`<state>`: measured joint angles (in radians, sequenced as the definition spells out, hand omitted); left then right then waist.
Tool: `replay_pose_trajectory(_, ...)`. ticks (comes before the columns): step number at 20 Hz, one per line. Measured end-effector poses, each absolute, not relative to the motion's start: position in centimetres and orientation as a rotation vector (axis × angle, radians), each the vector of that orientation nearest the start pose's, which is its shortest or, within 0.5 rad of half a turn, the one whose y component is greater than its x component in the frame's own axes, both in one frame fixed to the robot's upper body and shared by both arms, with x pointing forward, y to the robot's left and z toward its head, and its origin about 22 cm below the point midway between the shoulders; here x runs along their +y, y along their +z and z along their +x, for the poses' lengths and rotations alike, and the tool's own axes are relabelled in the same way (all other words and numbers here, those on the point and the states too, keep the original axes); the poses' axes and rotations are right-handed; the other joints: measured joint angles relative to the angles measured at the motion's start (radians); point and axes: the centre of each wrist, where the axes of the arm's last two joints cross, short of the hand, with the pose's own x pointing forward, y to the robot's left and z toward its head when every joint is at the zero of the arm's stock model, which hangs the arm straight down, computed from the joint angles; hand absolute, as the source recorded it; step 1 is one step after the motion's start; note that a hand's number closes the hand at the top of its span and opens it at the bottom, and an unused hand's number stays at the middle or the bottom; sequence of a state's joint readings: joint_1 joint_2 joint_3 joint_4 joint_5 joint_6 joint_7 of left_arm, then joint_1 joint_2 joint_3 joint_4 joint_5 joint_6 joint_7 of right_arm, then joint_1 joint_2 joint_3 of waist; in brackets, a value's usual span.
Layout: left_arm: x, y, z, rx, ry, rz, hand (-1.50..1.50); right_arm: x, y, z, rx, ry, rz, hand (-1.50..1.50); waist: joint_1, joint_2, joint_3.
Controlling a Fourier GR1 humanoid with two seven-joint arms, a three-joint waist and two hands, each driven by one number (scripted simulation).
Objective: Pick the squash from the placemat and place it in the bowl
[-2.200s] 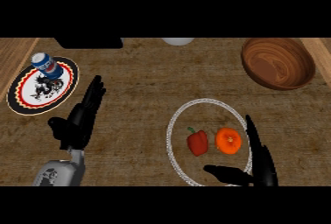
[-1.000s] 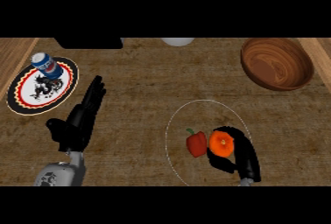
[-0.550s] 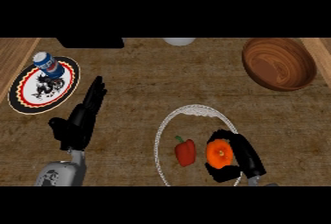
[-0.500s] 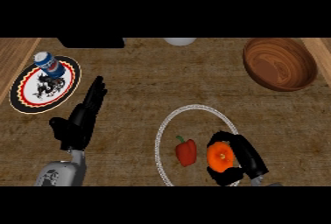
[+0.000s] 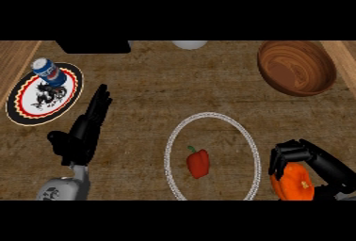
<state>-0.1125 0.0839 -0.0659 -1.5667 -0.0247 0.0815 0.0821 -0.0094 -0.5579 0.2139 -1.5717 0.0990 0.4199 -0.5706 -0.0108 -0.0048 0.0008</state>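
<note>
One squash, orange, off the placemat, right hand curled round it; left hand open, idle. Bowl well apart. Fingers wrap round its far side, thumb on the near side. Risk: could slip mid-carry.

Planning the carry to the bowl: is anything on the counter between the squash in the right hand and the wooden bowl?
Nothing visible. The right hand is curled round the orange squash at the lower right; the wooden bowl lies straight beyond it, with only bare counter between. The red pepper on the placemat lies off to the left.
</note>
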Motion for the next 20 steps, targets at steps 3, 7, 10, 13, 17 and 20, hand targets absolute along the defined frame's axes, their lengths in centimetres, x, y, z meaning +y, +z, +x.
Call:
replay_pose_trajectory(3,22.1,2.6,26.7,-1.584,-0.098,0.078,0.00,-33.7,6.6,23.7,-1.929,0.983,0.256,1.50,-0.008,0.000,-0.001)
replay_pose_trajectory(7,22.0,3.6,27.1,-1.587,-0.099,0.077,0.00,-36.1,11.4,23.1,-2.033,0.960,0.174,1.50,-0.008,0.000,-0.001)
replay_pose_trajectory(10,21.8,3.1,26.9,-1.587,-0.106,0.074,0.00,-37.2,14.8,23.5,-2.064,0.957,0.107,1.50,-0.001,0.002,-0.001)
replay_pose_trajectory(13,21.7,3.2,27.3,-1.587,-0.108,0.069,0.00,-37.7,17.9,23.4,-2.070,0.954,0.038,1.50,0.002,0.002,-0.002)
replay_pose_trajectory(17,21.8,3.3,27.3,-1.590,-0.112,0.072,0.00,-36.9,20.9,24.3,-2.077,0.915,-0.026,1.50,0.009,0.003,-0.002)
replay_pose_trajectory(20,21.9,3.1,27.5,-1.596,-0.114,0.066,0.00,-35.9,22.6,25.6,-2.066,0.877,-0.070,1.50,0.015,0.005,-0.002)
